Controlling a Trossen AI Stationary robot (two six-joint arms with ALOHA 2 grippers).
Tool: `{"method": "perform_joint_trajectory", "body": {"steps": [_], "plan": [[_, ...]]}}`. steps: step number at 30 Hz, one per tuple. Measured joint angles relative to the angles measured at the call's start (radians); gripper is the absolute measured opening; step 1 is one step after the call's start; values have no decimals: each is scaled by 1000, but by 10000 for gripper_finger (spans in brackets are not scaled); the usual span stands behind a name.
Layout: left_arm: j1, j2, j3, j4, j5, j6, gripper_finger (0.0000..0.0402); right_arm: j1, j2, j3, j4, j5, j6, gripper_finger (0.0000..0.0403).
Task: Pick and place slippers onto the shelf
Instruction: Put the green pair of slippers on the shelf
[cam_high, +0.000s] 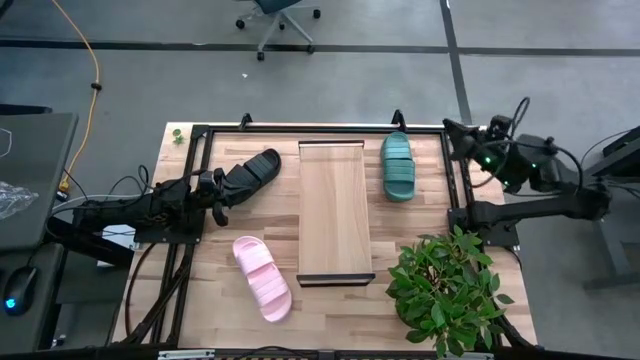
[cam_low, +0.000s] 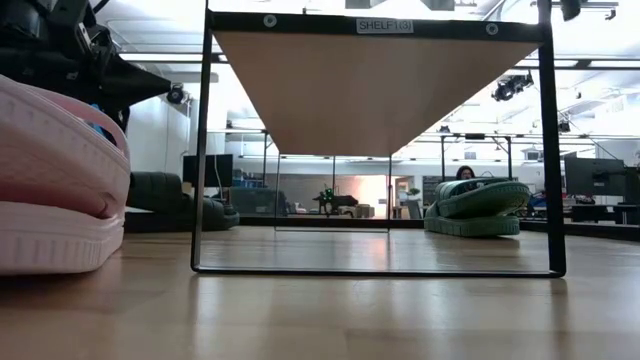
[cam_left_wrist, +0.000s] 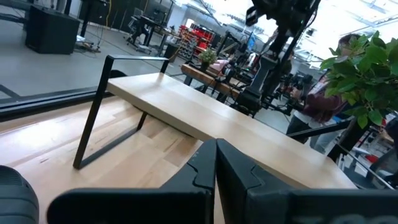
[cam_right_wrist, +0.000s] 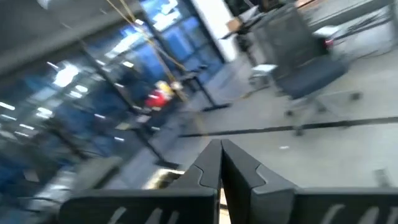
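Three slippers, three colours — teal green, pale pink and black

Near the dark left gripper (cam_high: 218, 195), fingers pressed together, lies the black slipper (cam_high: 250, 170); the pale pink slipper (cam_high: 262, 277) is farther off, the teal green slipper (cam_high: 398, 165) nearer the dark right gripper (cam_high: 452, 130). Between — the shelf (cam_high: 335, 210), light wood grain, dark rails. Beside it, a green leafy plant (cam_high: 445, 290).

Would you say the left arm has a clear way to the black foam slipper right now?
Probably yes: the left gripper, fingers shut, sits right beside the black foam slipper on the wooden tabletop, and nothing lies between them. It would need to open first.
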Motion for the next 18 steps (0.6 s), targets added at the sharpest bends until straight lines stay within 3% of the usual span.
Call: {"method": "perform_joint_trajectory", "body": {"steps": [11, 14, 18], "plan": [[0, 0, 0, 0, 0, 0, 1, -37, 222, 340, -327, 124, 2, 0], [0, 0, 0, 0, 7, 0, 1, -124, 287, 461, -527, 16, 80, 0], [0, 0, 0, -1, 10, 0, 1, -304, 372, 573, -704, -213, 90, 0]]}}
